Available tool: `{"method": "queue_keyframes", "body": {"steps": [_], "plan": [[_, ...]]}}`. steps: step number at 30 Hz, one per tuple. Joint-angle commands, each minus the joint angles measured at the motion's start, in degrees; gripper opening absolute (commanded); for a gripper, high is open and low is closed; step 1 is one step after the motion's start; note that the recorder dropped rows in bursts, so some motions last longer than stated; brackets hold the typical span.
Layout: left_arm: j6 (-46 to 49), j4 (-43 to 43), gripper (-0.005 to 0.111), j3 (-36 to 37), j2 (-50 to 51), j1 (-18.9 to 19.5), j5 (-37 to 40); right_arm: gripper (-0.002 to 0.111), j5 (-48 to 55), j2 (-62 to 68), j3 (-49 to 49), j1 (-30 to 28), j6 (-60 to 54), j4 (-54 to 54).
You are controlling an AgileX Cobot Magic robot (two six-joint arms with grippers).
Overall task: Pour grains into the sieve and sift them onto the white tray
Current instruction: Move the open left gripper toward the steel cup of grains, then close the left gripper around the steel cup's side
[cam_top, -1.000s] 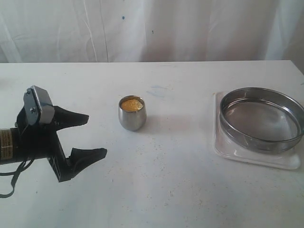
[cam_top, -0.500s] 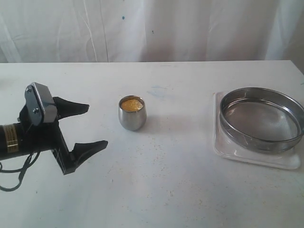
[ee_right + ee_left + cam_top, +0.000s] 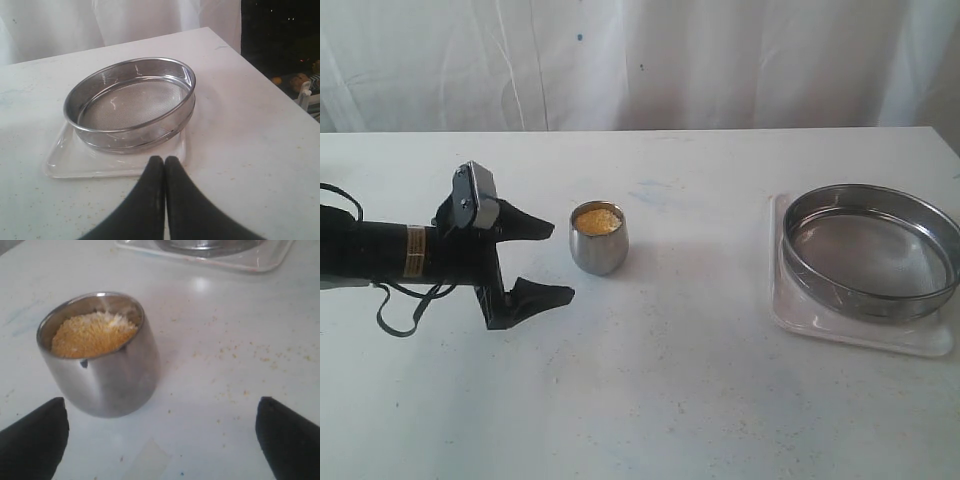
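Note:
A small rounded steel cup [image 3: 599, 242] [image 3: 102, 365] stands mid-table, filled with golden-yellow grains [image 3: 597, 220] [image 3: 90, 333]. My left gripper [image 3: 552, 262] [image 3: 162, 437] is open just to the cup's left, its black fingertips [image 3: 35, 435] spread wide and short of the cup, touching nothing. At the right the steel sieve [image 3: 870, 250] [image 3: 131, 102] rests on the white tray [image 3: 798, 316] [image 3: 67, 160], its mesh bare. My right gripper [image 3: 164, 161] is shut and holds nothing, just off the tray's edge; it is out of the exterior view.
Stray yellow grains [image 3: 260, 357] speckle the white table around the cup. A white curtain [image 3: 640, 60] hangs behind the table. The table's right edge [image 3: 280, 95] lies near the sieve, with dark space beyond it.
My left arm has moved right across the table toward the cup, its open jaws now close beside it. The cup, sieve and tray have not moved.

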Motion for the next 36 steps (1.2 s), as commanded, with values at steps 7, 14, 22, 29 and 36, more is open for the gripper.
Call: {"method": "queue_keyframes", "body": {"steps": [7,14,22,29,36], "plan": [[-2.82,1.40,0.105,-0.41,0.13,-0.06,-3.81,0.000,-0.10,-0.22,0.10,-0.27,-0.02,-0.45],[-2.82,-0.89,0.105,-0.41,0.13,-0.06,-3.81,0.000,-0.10,-0.22,0.10,-0.27,-0.02,-0.45],[-2.52,-8.57,0.105,-0.41,0.13,-0.06,-3.81,0.000,-0.10,-0.22,0.10,-0.27,-0.02,-0.45],[-2.64,-10.11,0.105,-0.41,0.13,-0.06,-3.81,0.000,-0.10,-0.22,0.10,-0.27,-0.02,-0.45],[5.29,-10.25,0.105,-0.41,0.13,-0.06,4.90,0.000,-0.10,-0.22,0.10,-0.27,-0.02,-0.45]]}}
